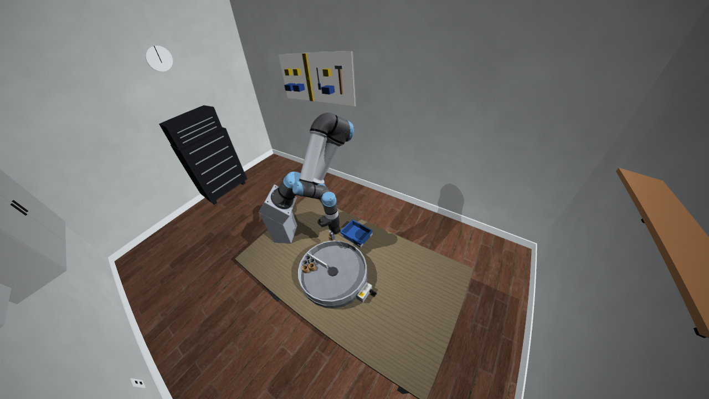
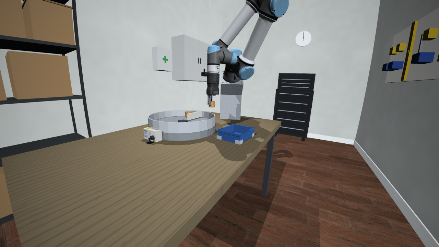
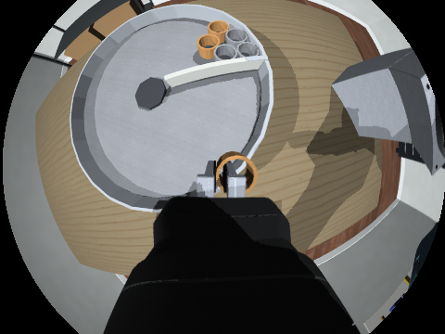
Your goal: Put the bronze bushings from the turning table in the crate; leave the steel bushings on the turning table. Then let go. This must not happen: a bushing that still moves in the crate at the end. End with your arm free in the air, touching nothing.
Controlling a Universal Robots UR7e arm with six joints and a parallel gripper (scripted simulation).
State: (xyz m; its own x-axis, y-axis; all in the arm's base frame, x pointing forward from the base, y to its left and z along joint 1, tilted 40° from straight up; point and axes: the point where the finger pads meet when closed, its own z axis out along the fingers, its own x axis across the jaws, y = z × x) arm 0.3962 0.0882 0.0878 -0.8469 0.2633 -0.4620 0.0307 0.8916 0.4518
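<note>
My gripper (image 1: 332,235) (image 2: 210,103) (image 3: 219,171) is shut on the wall of a bronze bushing (image 2: 212,104) (image 3: 254,177), one finger inside it and one outside. It hangs above the turning table's near-robot rim, left of the blue crate (image 1: 350,239) (image 2: 228,137) in the top view. No bushing shows in the crate. On the grey turning table (image 1: 342,287) (image 2: 184,126) (image 3: 176,139), two bronze bushings (image 1: 305,269) (image 3: 207,54) stand beside three steel bushings (image 3: 236,41), gathered against the pale bar. The crate is outside the wrist view.
The pale bar (image 1: 318,260) (image 2: 194,115) (image 3: 215,72) runs from the dark hub (image 1: 332,271) (image 3: 150,93) to the turning table's raised rim. A white control box (image 1: 364,292) (image 2: 152,134) sits against the rim. The robot's pedestal (image 1: 278,223) (image 2: 231,101) stands at the table's end.
</note>
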